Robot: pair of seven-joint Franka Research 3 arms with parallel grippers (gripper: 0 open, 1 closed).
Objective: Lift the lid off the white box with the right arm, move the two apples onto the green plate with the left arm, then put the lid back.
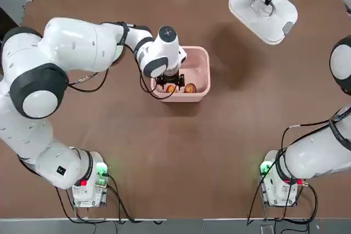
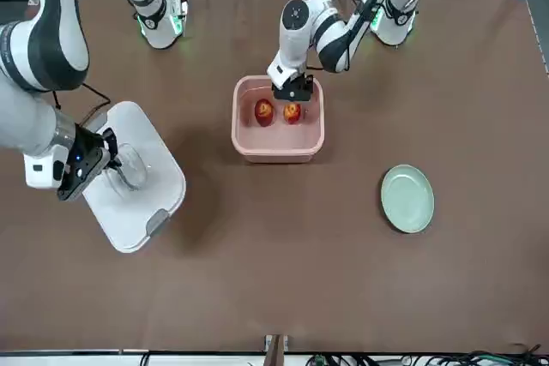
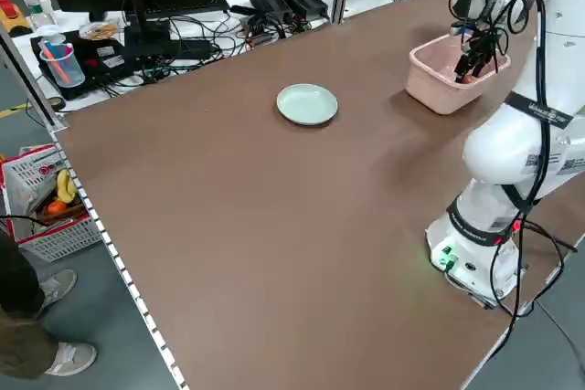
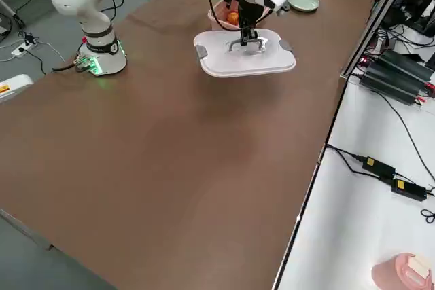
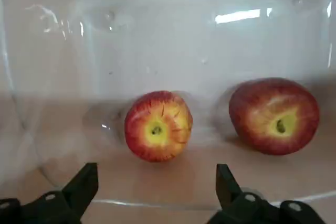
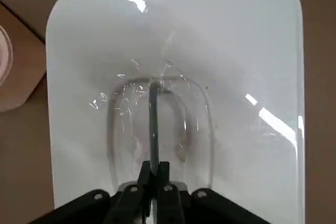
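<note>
Two small round red apples with yellow patches, one (image 5: pixel 158 126) and the other (image 5: pixel 274 116), sit side by side on the floor of the rounded-square plastic tub with pale pink inner walls (image 1: pixel 196 69), slightly apart, and over them comes the left gripper (image 5: pixel 156 182)! Its black fingers (image 5: pixel 84 182) stand wide open, nothing between them, with both apples below, and the white jointed left arm (image 1: pixel 82 42) reaches in from the robot's left.

Across to the robot's right, beyond the tub, the right gripper (image 6: pixel 153 171) is shut tight on the grey bar handle (image 6: pixel 153 124) of the white rounded-square plastic lid (image 1: pixel 263 17). What a grip, right on the bar! The lid hangs above the table, clear of the tub, its grey side clips showing, one of them here (image 2: pixel 158 221).

And the small round pale mint-green plate (image 2: pixel 407 199)? It rests bare on the brown tabletop (image 2: pixel 343 280), out to the robot's left and farther from the arms' bases than the tub, well apart from it. Beside the table, a person's legs and pale shoes (image 3: pixel 71 358) are in view.
</note>
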